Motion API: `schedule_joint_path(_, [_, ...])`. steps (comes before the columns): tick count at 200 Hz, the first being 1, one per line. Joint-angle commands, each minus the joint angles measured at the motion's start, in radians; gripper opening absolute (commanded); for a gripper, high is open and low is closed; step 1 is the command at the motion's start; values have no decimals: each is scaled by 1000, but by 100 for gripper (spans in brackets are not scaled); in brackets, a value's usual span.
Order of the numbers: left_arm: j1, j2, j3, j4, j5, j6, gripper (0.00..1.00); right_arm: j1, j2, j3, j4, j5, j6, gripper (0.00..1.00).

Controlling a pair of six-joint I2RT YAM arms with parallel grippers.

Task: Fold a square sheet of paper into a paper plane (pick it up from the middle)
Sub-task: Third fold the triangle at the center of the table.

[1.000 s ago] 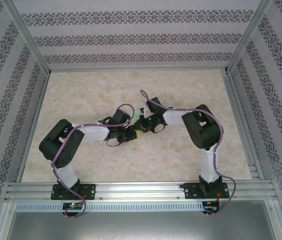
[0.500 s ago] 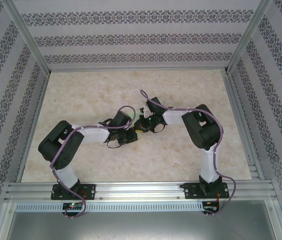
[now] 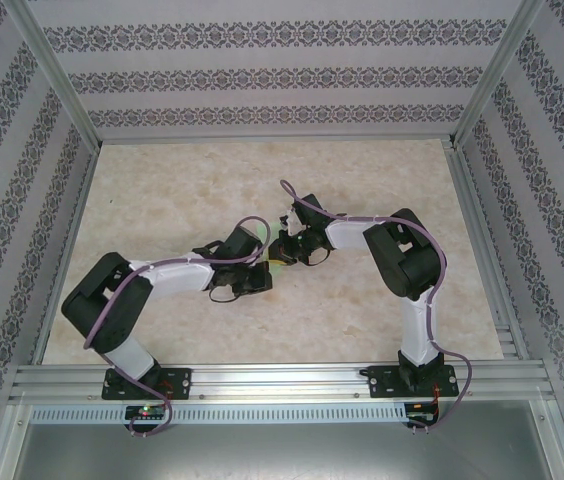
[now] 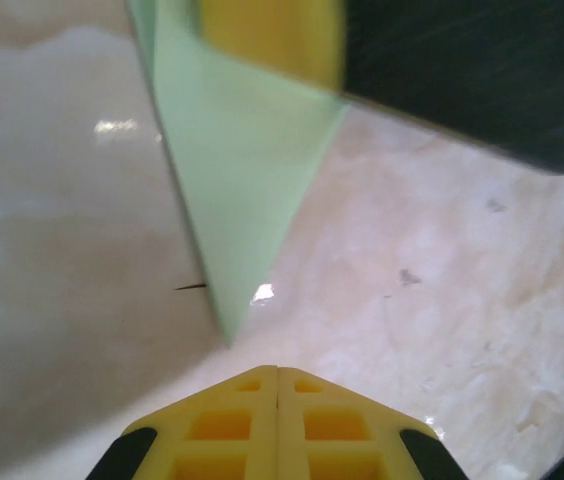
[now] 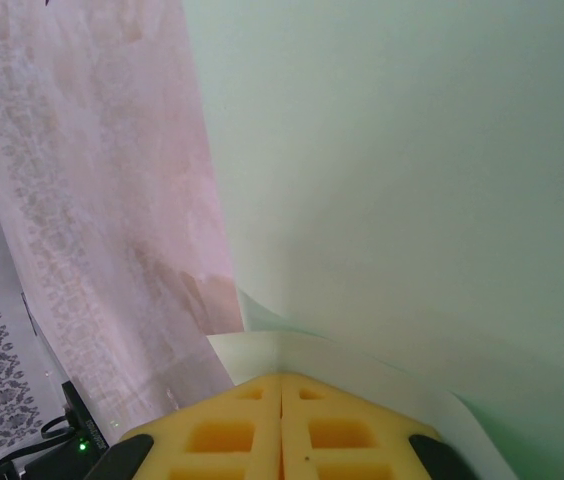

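Note:
The sheet of paper is folded into a narrow pale-green pointed triangle, the paper plane [image 4: 232, 180]. It hangs tilted with its tip just above the table. My right gripper [image 5: 282, 378] is shut on it, and the paper [image 5: 412, 180] spreads out from those fingertips. One of the right gripper's yellow fingers [image 4: 272, 35] lies on the paper's upper part. My left gripper [image 4: 278, 372] is shut with nothing in it, low over the table just short of the paper's tip. From above, the left gripper [image 3: 262, 282] and right gripper [image 3: 282, 252] meet mid-table, with a sliver of green paper [image 3: 275, 263] between them.
The marbled table top [image 3: 212, 180] stretches around both arms. Aluminium rails [image 3: 282, 378] run along the near edge and up the sides. Patterned walls [image 3: 262, 75] close off the back and both flanks.
My left arm has stretched out lower, its elbow sinking down and to the left, and its gripper has slid slightly nearer. The right arm has held still.

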Motion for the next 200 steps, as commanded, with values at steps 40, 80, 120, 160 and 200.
schedule_joint_path(40, [-5, 16, 36, 47, -94, -14, 3, -11, 81, -10, -55, 77, -5, 8])
schedule_joint_path(80, [-5, 75, 30, 126, -79, -44, 3, -11, 76, -12, -56, 72, -4, 8])
schedule_joint_path(120, [-5, 85, 5, 179, -93, -63, 2, -9, 74, -14, -50, 70, -2, 8])
schedule_joint_path(160, [-6, 102, -22, 134, -108, -72, 1, -12, 53, -7, -47, 56, 4, 8])
schedule_joint_path(200, [-6, 128, -66, 112, -88, -83, 0, -14, 5, 31, -56, 36, 22, 9])
